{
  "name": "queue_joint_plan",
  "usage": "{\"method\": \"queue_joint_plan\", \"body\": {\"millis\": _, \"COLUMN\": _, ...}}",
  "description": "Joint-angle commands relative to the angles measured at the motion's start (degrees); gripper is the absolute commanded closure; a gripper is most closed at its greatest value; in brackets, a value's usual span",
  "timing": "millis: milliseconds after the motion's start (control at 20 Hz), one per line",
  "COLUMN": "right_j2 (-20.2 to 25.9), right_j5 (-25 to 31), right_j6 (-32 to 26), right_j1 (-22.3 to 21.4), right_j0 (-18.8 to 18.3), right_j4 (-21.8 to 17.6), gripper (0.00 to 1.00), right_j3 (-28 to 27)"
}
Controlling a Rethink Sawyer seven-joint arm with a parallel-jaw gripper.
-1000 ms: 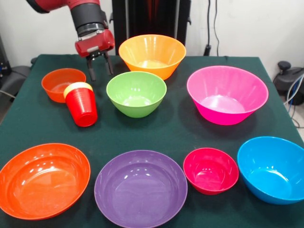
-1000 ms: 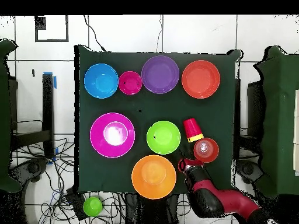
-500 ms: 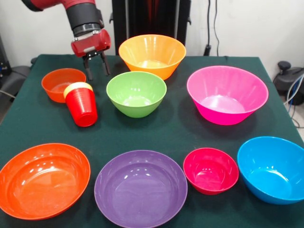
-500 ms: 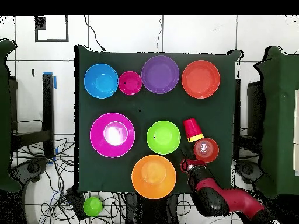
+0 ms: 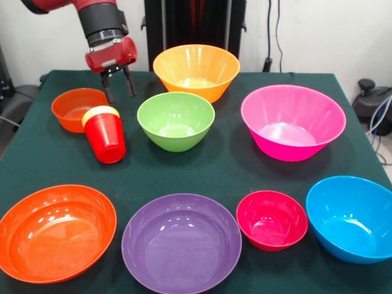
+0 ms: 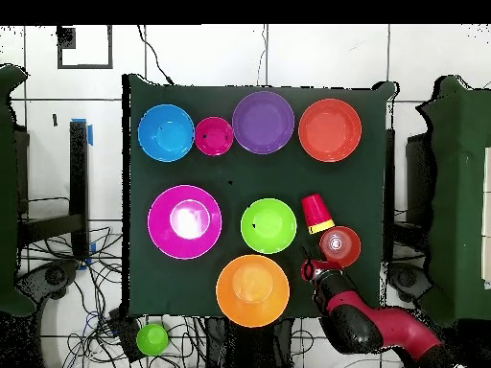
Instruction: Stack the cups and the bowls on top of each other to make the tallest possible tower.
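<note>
My gripper (image 5: 120, 93) (image 6: 311, 267) hangs open and empty above the table's back left, just right of the small orange bowl (image 5: 78, 109) (image 6: 339, 245). In front of that bowl the red cup (image 5: 107, 139) (image 6: 313, 207) lies tilted, the yellow cup (image 5: 100, 112) (image 6: 322, 227) nested in its end by the bowl. The green bowl (image 5: 176, 120), light orange bowl (image 5: 196, 70) and magenta-pink bowl (image 5: 292, 121) sit further right. Along the front stand the orange-red bowl (image 5: 55, 231), purple bowl (image 5: 181, 242), crimson bowl (image 5: 271, 219) and blue bowl (image 5: 350, 217). No tower shows; each bowl sits alone.
Dark green cloth (image 5: 233, 165) covers the table. A black post (image 5: 196, 24) rises behind the light orange bowl. In the overhead view a small green round object (image 6: 151, 338) lies on the floor off the table's edge among cables.
In the front view the gripper has moved slightly left, away from the green bowl toward the small orange bowl. It stays open. The small orange bowl has shifted slightly left; the cups and other bowls have not moved.
</note>
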Motion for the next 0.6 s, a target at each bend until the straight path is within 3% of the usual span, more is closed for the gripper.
{"method": "queue_joint_plan", "body": {"millis": 50, "right_j2": 5.3, "right_j5": 9.3, "right_j6": -2.4, "right_j1": 0.5, "right_j0": 0.5, "right_j4": -1.2, "gripper": 0.0, "right_j3": -7.8}}
{"method": "queue_joint_plan", "body": {"millis": 600, "right_j2": 7.0, "right_j5": 11.2, "right_j6": -3.5, "right_j1": 1.6, "right_j0": -1.0, "right_j4": -1.8, "gripper": 0.0, "right_j3": -8.8}}
